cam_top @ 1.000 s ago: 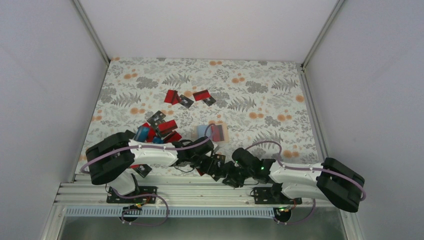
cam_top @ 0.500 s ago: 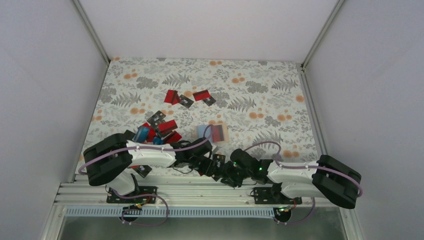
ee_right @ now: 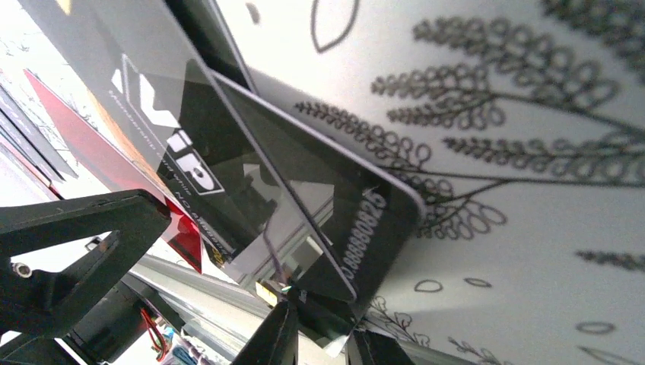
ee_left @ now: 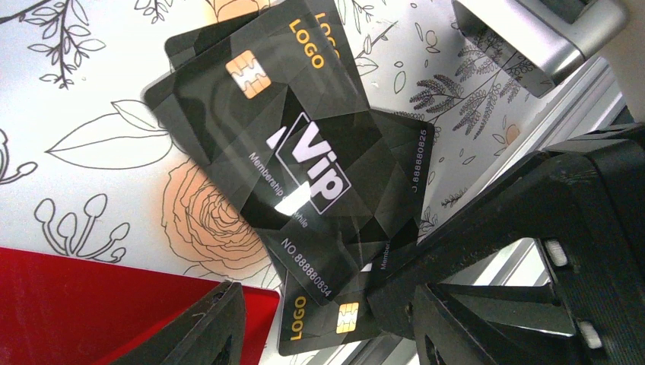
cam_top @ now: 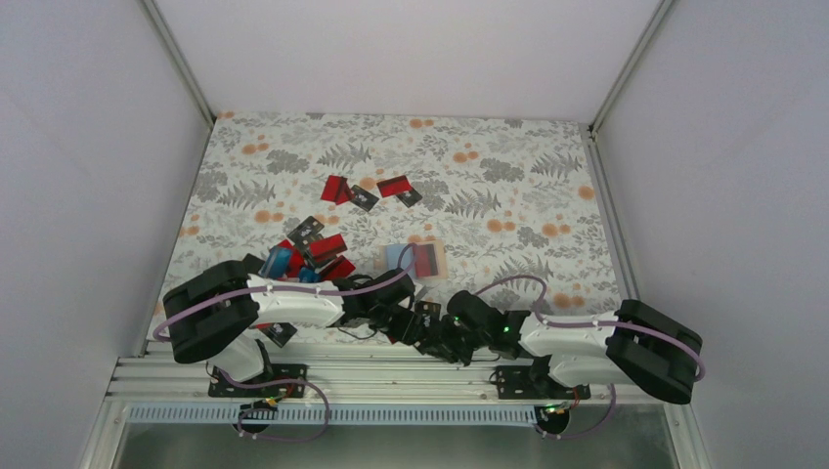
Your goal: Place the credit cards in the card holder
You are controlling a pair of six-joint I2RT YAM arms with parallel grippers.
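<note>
**Pick-up step, at the near edge of the surface [cam_top: 508,176].** A fan of overlapping black cards [ee_left: 304,167] lies by the rail, with a red card [ee_left: 91,304] just beside it. Your left gripper [ee_left: 323,308] is released: its jaws stand wide, one on either side of the fan's near end, and nothing is held between them. Your right gripper [ee_right: 319,334] comes in from the opposite side. Its jaws stand narrow about the near edge of the undermost black card [ee_right: 335,228], which looks tilted up off the pattern. Whether they have actually clamped it you cannot tell.

The card holder [cam_top: 418,259] lies open further in on the surface, near the two grippers but apart from them, and a red card appears to sit in it. More credit cards [cam_top: 313,252] lie heaped to its left, and others are scattered well beyond it.

**Judged next move.** You need a firm pinch on one card alone, then a lift that peels it from its neighbours. The carry to the card holder is short and ends with an edge-first slide into a pocket. The chief risk is dragging the cards stacked on top along with it.
</note>
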